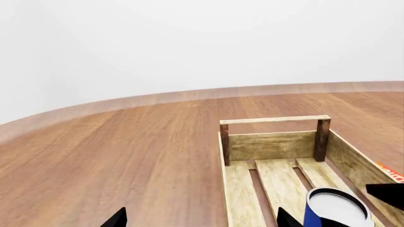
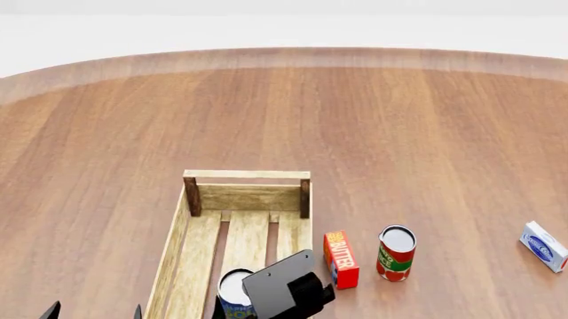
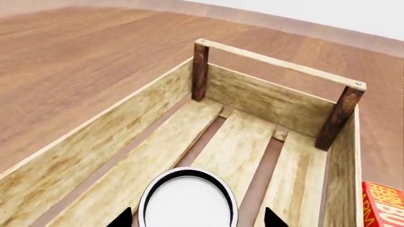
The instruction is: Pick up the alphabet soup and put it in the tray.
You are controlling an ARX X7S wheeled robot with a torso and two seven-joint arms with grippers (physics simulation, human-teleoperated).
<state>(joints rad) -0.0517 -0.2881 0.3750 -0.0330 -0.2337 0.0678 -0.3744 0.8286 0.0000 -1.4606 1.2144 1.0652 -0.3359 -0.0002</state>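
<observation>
Wood slats of the tray [image 2: 177, 252] sit near the counter's [image 2: 426, 133] near edge, a little left of its middle, and our soup [image 2: 233, 294] stands upright inside at the near end, over the middle slats. Going left to right: our left claw [image 2: 93, 311] shows only as two dark tips at the near edge, left of the tray; they are apart with nothing between them, so it is released and idle. Next comes the right claw [image 3: 197, 216], its tips on either side of the soup's [image 3: 188, 201] white top. From the wrist view we cannot tell whether the pads press the label or have let go, nor whether the can's base rests on the slats.

We judge the step in hand to be the release. To do it well, we should make sure the base sits flat on a slat and not tilted over a gap, then spread the tips evenly so neither drags the can. After that we should lift straight up, well clear of the rim, before swinging away, and stay off the tray's right wall. Right of the tray stand the butter box [image 2: 341, 259], the red can [image 2: 396, 253] and a white carton [image 2: 543, 246], all to be left alone.
</observation>
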